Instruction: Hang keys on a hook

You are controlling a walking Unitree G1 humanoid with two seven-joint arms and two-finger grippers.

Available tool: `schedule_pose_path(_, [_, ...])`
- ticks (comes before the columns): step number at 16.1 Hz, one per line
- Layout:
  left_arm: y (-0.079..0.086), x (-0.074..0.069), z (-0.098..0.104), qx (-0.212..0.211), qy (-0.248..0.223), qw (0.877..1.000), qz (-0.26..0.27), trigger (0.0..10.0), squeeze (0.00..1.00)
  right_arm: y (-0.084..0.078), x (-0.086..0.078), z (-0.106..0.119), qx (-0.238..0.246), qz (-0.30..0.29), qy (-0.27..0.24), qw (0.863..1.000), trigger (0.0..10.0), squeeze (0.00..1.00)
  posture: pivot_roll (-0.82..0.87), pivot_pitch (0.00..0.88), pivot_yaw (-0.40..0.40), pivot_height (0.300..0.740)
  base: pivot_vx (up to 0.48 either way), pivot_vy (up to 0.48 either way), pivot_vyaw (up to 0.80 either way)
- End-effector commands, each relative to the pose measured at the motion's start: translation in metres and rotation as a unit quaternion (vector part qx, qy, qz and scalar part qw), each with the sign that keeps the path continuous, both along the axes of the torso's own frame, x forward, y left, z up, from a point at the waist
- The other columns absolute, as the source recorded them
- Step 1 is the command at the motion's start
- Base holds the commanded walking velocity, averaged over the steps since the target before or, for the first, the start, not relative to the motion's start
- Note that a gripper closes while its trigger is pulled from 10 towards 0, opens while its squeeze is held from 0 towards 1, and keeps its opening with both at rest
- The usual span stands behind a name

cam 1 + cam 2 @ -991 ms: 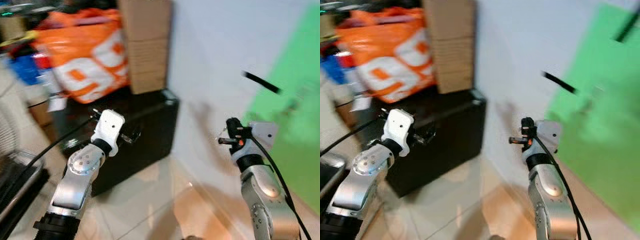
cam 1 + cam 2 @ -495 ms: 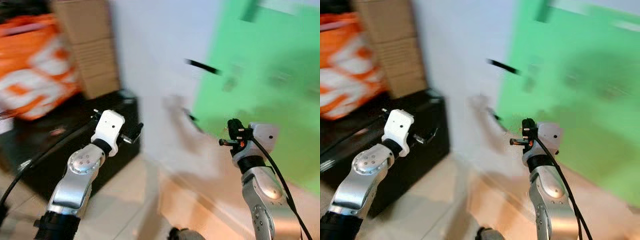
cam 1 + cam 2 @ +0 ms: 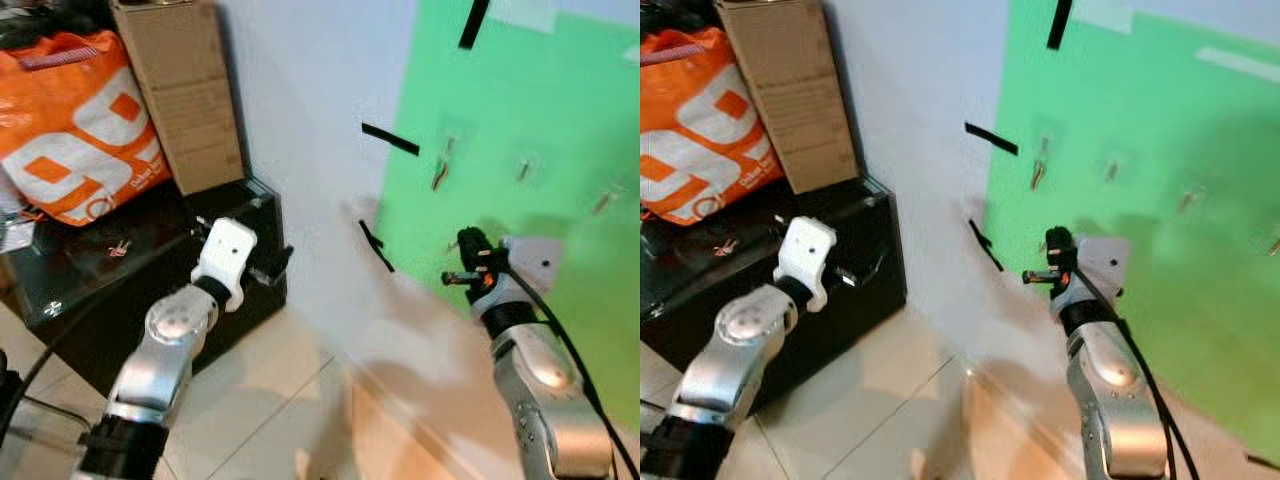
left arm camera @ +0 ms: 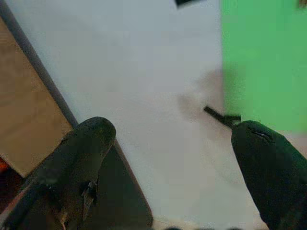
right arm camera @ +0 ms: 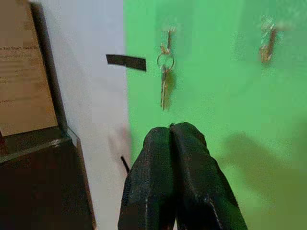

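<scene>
Orange bag (image 3: 75,125): upper left of the frame, beside a tall cardboard box (image 3: 180,90) that leans on the white wall.
Black case (image 3: 130,290): lower left, under the bag and box; a small set of keys (image 3: 118,247) lies on its lid. From here I cannot tell whether these are the ones I am meant to hang.
Left gripper (image 4: 172,158): left of centre in the head view, raised in front of the case. My jaws stand wide apart and hold nothing; between them I see white wall and the edge of the green board.
Green board (image 3: 1160,230): right half of the frame, fixed to the wall, with black tape strips at its left edge.
Hooks: a row across the board. The leftmost hook (image 5: 169,31) already carries a ring with a key (image 5: 164,79); the next hook (image 5: 268,38) to its right also seems to carry something small, too blurred to name.
Right gripper (image 5: 172,143): centre right, aimed at the board just below the hung key. My jaws are pressed together; a small, thin metal thing sticks out from their tips.
Doing it well: I judge that I should choose a bare hook further right, bring the ring in level and slowly, and release only once it sits over the hook tip.
</scene>
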State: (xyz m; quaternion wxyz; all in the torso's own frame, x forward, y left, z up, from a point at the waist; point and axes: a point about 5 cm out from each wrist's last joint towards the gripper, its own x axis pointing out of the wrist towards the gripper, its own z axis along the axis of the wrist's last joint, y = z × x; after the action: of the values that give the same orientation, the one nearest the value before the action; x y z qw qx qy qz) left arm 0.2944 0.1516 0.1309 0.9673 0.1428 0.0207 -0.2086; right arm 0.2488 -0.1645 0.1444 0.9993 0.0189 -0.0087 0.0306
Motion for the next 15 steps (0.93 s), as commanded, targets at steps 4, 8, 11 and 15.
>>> schedule_pose_path(4, [0.003, 0.001, 0.001, 0.01, -0.007, 1.0, 0.003, 10.0, 0.0, 0.006, 0.001, 0.005, 0.002, 0.018, -0.008, 1.0, 10.0, 0.0, -0.04, 0.0, -0.008, 0.74, 0.0, 0.0, 0.0])
schedule_pose_path(8, [0.003, 0.001, 0.004, 0.008, -0.011, 1.0, -0.014, 10.0, 0.0, 0.008, 0.003, 0.006, 0.0, 0.026, -0.009, 1.0, 10.0, 0.0, -0.03, 0.0, -0.008, 0.74, 0.0, 0.0, 0.0])
schedule_pose_path(11, [0.002, 0.0, 0.004, 0.008, -0.01, 1.0, -0.022, 10.0, 0.0, 0.01, 0.006, 0.006, 0.004, 0.032, -0.007, 0.999, 10.0, 0.0, -0.02, 0.0, -0.009, 0.74, 0.276, 0.0, -0.18])
schedule_pose_path(15, [0.004, -0.001, 0.005, 0.011, -0.01, 1.0, -0.027, 10.0, 0.0, 0.016, 0.009, 0.007, 0.006, 0.046, -0.013, 0.999, 10.0, 0.0, -0.01, 0.0, -0.012, 0.74, 0.308, 0.0, -0.57])
